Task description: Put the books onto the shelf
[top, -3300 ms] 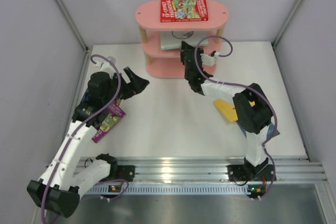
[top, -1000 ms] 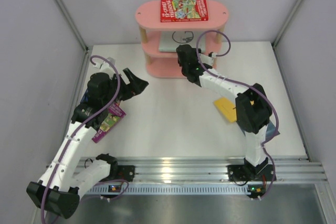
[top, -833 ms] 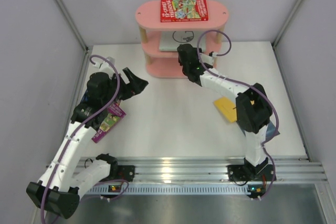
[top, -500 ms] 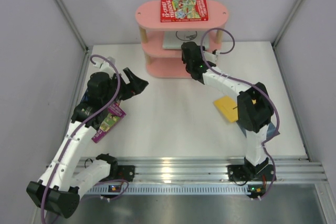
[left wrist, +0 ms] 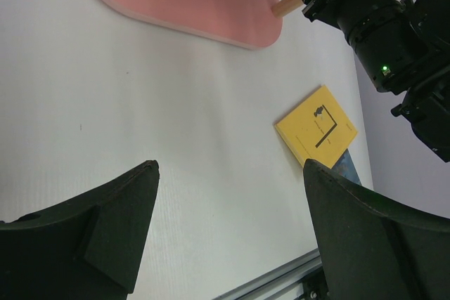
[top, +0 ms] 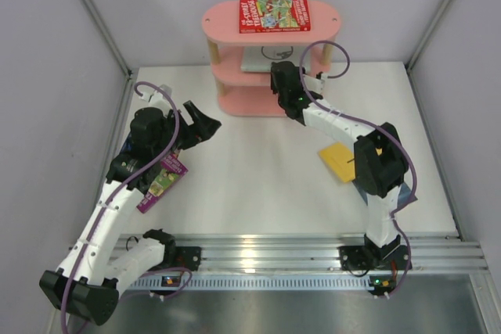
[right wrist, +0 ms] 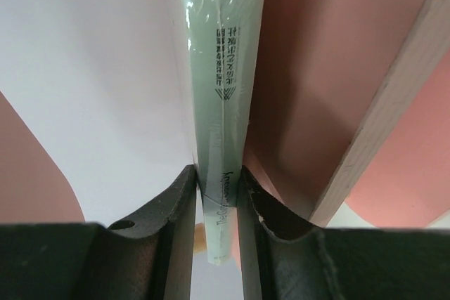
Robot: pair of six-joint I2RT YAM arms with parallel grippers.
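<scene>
1. Currently the pale grey-green book (right wrist: 221,103) is clamped edge-on between the fingers (right wrist: 176,205) of the right tool (right wrist: 216,173). The jaws are drawn in close, pinching the thin near edge from both sides.
2. From overhead, that book lies flat in the middle tier of the pink shelf (top: 223,29), under the top board. Its front edge is at the front rim, where the right tool meets it.
3. In the right wrist view, the front edge (right wrist: 380,124) of a shelf board runs just right of the gripped book, with pink board behind it.
4. The red book (top: 274,15) lies flat on the top board, roughly centred, cover up.
5. The shelf stands at the far side of the counter (top: 250,170), close to the back wall.
6. The yellow book (top: 335,163) lies flat on the counter, well in front of the shelf and partly under the right arm (top: 376,166).
7. The blue book (left wrist: 348,166) shows only as a sliver at the yellow one's near corner; how far it reaches under cannot be told.
8. The purple book (top: 160,181) lies on the counter's left side, partly hidden by the left arm (top: 117,193).
9. The left tool (top: 205,124) is held over the counter left of the shelf, with its jaws spread wide and nothing between them.
</scene>
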